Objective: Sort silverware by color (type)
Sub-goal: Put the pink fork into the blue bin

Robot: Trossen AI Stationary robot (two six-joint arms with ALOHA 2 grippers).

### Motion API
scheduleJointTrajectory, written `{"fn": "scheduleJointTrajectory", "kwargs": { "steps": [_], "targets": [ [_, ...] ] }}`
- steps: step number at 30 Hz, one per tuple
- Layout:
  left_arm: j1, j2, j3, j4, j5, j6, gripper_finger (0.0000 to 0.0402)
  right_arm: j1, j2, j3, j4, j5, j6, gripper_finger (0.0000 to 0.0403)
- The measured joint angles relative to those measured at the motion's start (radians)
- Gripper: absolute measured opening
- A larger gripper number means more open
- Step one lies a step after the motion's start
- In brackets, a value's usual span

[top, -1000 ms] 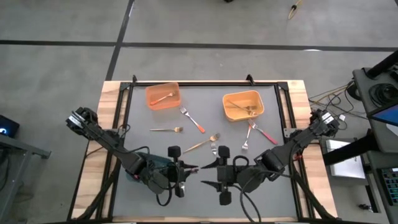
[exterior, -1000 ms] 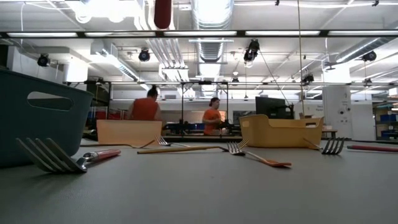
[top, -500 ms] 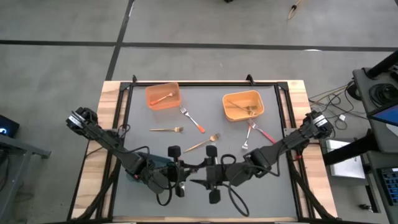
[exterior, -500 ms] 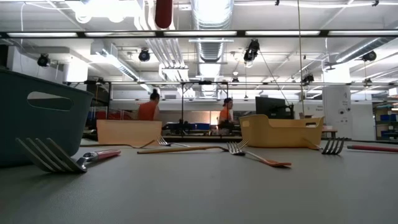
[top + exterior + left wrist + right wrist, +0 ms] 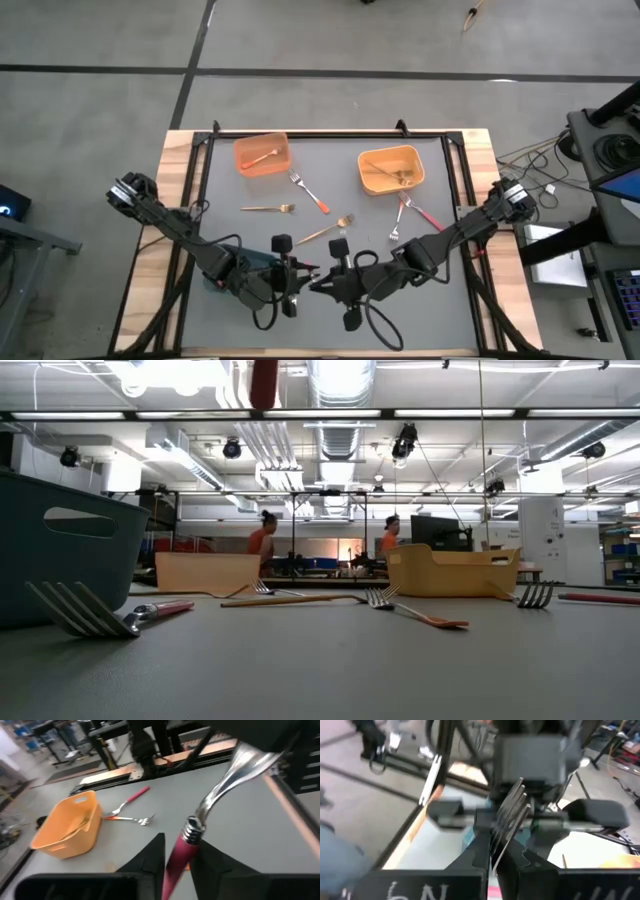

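A red-handled fork [image 5: 181,851] hangs in the air between my two grippers, above the table's near middle. My left gripper [image 5: 298,275] has the red handle between its fingers. My right gripper [image 5: 318,283] faces it, shut on the tines [image 5: 511,806]. More silverware lies flat on the grey mat: a gold fork [image 5: 268,208], an orange-handled fork [image 5: 310,192], another gold fork [image 5: 325,232] and a red-handled fork beside another orange-handled one. One more red-handled fork [image 5: 110,618] lies beside the teal bin [image 5: 70,550]. My left gripper has the fork's red handle [image 5: 175,862], just below its metal collar, between its two fingers, which lie across it. The fork is clear of the table, its metal end slanting away toward the other gripper. My right gripper pinches the fork's tine end [image 5: 504,831] between its two fingers, coming nearly level from the table's right side. The tines stand on edge between the fingers, and the fork is lifted clear.
An orange bin [image 5: 262,154] with one fork stands far left, a yellow-orange bin [image 5: 391,169] with forks far right. The teal bin [image 5: 225,262] sits under my left arm. Bare mat lies along the near edge. People move about in the room behind.
My right gripper has moved toward the table's left, up to the left gripper, rolling as it went, and has shut from half open onto the fork's tine end. The fork has stayed in the air where the left gripper holds it.
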Motion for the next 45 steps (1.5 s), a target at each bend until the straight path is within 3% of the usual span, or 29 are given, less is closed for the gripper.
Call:
{"fn": "scheduleJointTrajectory", "kwargs": {
  "steps": [5, 10, 20, 26, 35, 40, 45],
  "targets": [
    [-0.001, 0.0, 0.028, -0.007, 0.104, 0.003, 0.011, 0.0, -0.016, -0.002, -0.078, -0.073, -0.013, 0.0009],
    [-0.003, 0.0, 0.046, -0.034, 0.222, 0.051, 0.0144, 0.002, -0.028, -0.003, -0.137, -0.255, -0.085, 0.0009],
    [0.005, 0.038, 0.046, 0.152, 0.451, 0.154, 0.0152, 0.009, -0.029, -0.004, -0.014, -0.554, -0.274, 0.0009],
    [0.009, 0.074, 0.045, 0.219, 0.563, 0.182, 0.0152, 0.008, -0.029, -0.004, 0.012, -0.568, -0.273, 0.0009],
    [0.011, 0.098, 0.045, 0.251, 0.588, 0.184, 0.0144, 0.009, -0.024, -0.004, 0.013, -0.576, -0.265, 0.0009],
    [0.011, 0.098, 0.045, 0.25, 0.589, 0.184, 0.0106, 0.009, -0.024, -0.006, 0.013, -0.579, -0.265, 0.0009],
    [0.013, 0.097, 0.045, 0.246, 0.578, 0.177, 0.0037, 0.009, -0.024, -0.006, -0.008, -0.578, -0.25, 0.0009]
  ]
}}
